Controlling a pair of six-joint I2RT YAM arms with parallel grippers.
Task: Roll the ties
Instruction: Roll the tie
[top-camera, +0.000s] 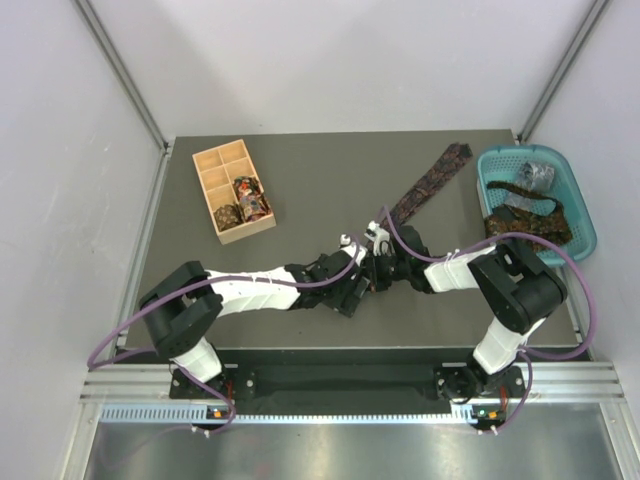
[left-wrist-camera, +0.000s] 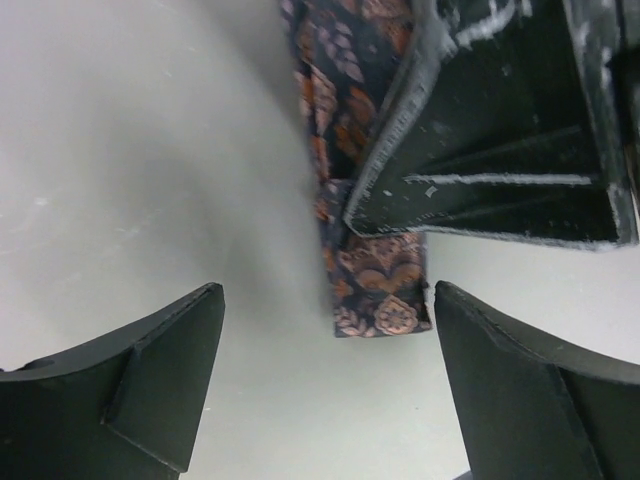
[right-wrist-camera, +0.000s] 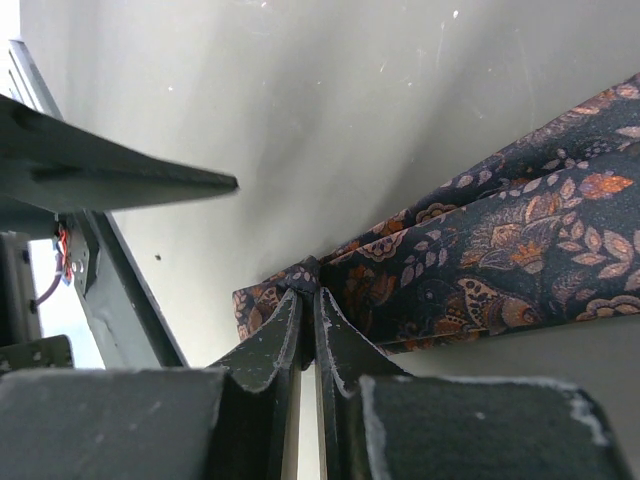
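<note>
Paisley silk, maroon-brown, lies as a long flat strip across the grey worktop (top-camera: 320, 180); this tie (top-camera: 425, 185) runs on a slant from the far right, near the teal basket (top-camera: 481, 180), down to where my two arms meet at the middle. My right pincer (right-wrist-camera: 308, 290) is pressed together on the tie (right-wrist-camera: 500, 250) close to its narrow end, the cloth bunched into a small pleat between the tips. My left pincer (left-wrist-camera: 328, 300) stands wide apart, one finger on each side of the squared-off end of the tie (left-wrist-camera: 375, 290), touching nothing; from that wrist I see the right arm's fingers (left-wrist-camera: 480, 150) bearing down on the strip just beyond.

By my reckoning the roll is only at its start; the end looks doubled over once at most, and almost the whole length is flat. More ties wait in the basket; the wooden box (top-camera: 203, 190) at the far left holds a couple of coils, other compartments bare.

Next, I judge, the left pincer should come down and pinch the free end squarely across its width; then the end must be turned over on itself while the right one lets go or slides back, or the pleat will twist the coil crooked; silk is slippery, so the grip should be firm and the turn slow.
</note>
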